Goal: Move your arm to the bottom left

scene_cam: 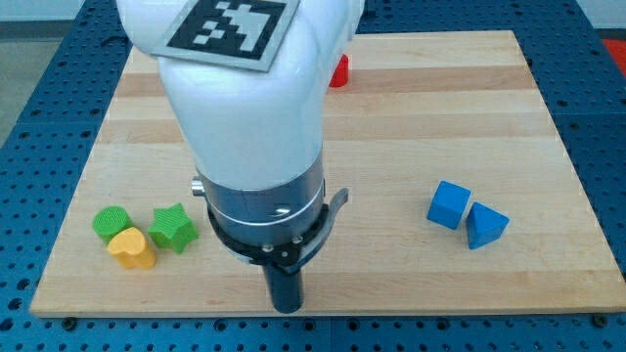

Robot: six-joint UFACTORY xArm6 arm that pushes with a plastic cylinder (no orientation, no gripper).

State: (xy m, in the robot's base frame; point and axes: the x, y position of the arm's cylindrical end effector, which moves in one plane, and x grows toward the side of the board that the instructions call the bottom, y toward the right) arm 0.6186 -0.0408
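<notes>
My tip is at the bottom edge of the wooden board, a little left of the middle. The white arm rises above it and covers the board's centre. To the tip's left lie a green star block, a green cylinder-like block and a yellow heart-shaped block, clustered and touching. The tip is apart from them, about a hand's width to their right.
A blue cube and a blue triangular block sit together at the view's right. A red block peeks out behind the arm at the top. A blue perforated table surrounds the board.
</notes>
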